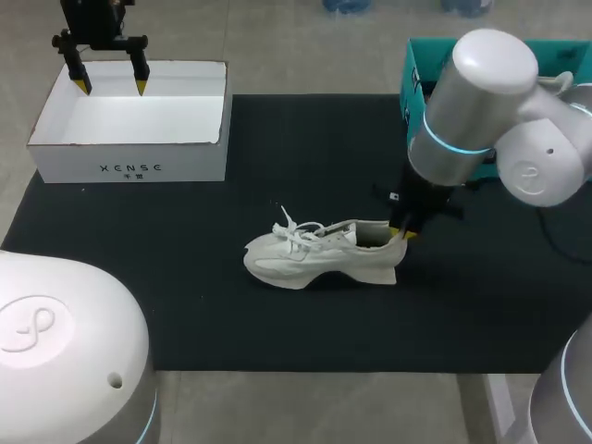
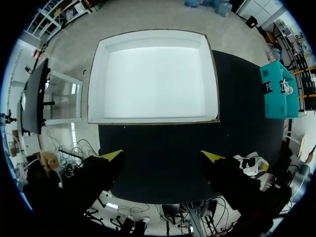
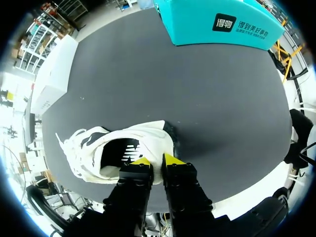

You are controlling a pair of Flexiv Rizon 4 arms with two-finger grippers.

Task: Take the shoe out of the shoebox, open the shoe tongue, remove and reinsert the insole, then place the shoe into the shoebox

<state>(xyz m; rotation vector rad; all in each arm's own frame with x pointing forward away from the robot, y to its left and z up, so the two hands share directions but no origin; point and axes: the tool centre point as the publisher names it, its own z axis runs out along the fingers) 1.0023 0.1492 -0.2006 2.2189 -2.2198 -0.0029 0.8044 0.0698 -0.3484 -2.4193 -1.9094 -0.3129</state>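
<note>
A white lace-up shoe (image 1: 314,254) stands upright on the black mat, toe toward my left arm. My right gripper (image 1: 404,231) is at its heel. In the right wrist view the gripper (image 3: 157,160) is shut on the shoe's (image 3: 89,148) heel collar, one yellow tip inside and one outside. The dark insole (image 3: 123,153) shows through the shoe's mouth. The white shoebox (image 1: 129,166) stands open and empty at the back left. My left gripper (image 1: 111,85) hangs open high over its near edge, holding nothing. In the left wrist view the gripper (image 2: 163,155) looks down on the shoebox (image 2: 96,74).
A teal box (image 1: 421,83) (image 3: 222,24) stands at the back right, behind my right arm, and also appears ahead of the right gripper. The black mat (image 1: 231,314) covers the table's middle, with bare mat between shoe and shoebox.
</note>
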